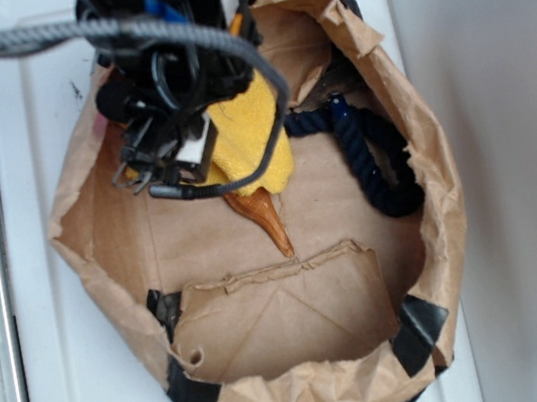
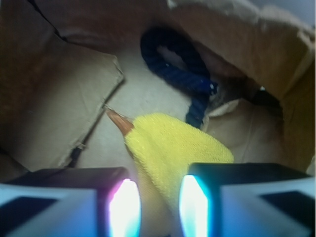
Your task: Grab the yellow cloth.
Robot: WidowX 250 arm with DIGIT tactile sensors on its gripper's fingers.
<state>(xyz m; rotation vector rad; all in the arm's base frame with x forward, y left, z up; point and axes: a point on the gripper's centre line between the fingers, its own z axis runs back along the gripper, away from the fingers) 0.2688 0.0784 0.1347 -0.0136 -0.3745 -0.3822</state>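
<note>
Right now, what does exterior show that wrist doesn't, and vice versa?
Exterior only: the whole paper bag with its black tape patches, the white surface beneath, and the arm's cabling. Wrist only: the pincer seen from behind, fingers apart, straddling the near end of the yellow cloth. Both: yellow cloth, orange-brown cone poking from under it, navy rope.

Cone [image 1: 267, 223] mostly under yellow cloth [image 1: 244, 139]
</note>
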